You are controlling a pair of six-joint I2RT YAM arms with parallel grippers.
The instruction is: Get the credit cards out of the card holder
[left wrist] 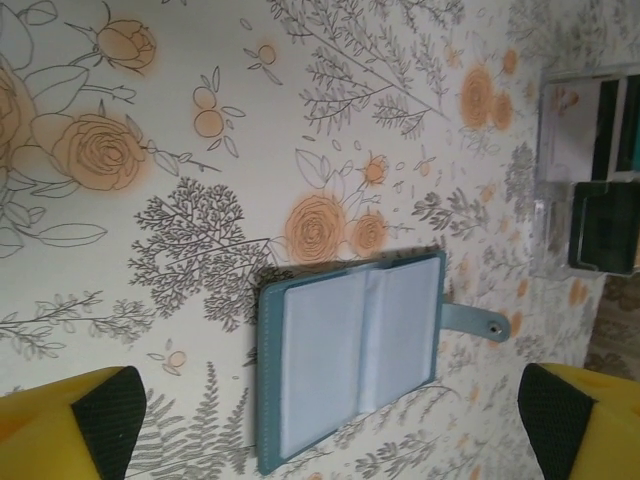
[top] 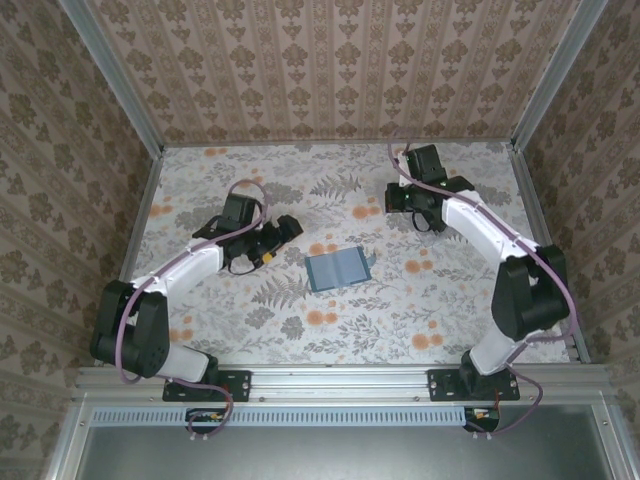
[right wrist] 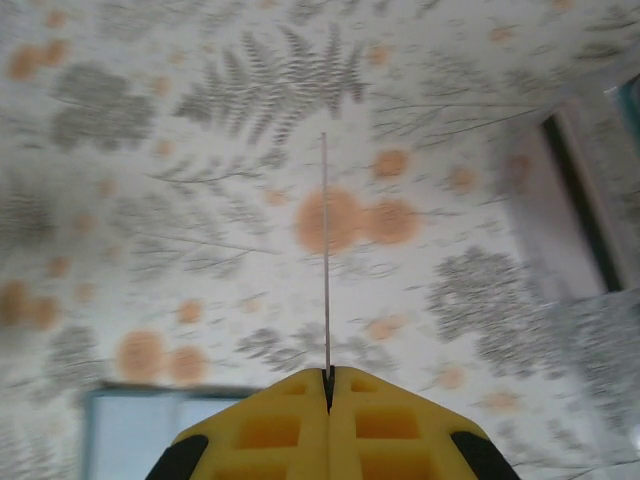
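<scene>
Floral tablecloth (top: 250, 310); card holder (left wrist: 350, 360) lies open mid-table, pockets up for access. Left gripper (left wrist: 330, 415) spread wide just beside it, empty (likely ready to steady it). Right gripper (right wrist: 328, 385) pinches thin credit card (right wrist: 325, 250) edge-on, well apart from card holder, presumably to set it aside.

Top overhead, wrists close (oblique); top, left wrist share card holder (top: 338, 269) (left wrist: 350, 365).

Beige damask walls (top: 330, 70); floral tabletop (top: 262, 335) (orange roses, grey ferns); metal rail (top: 340, 378), possibly aluminium.
</scene>
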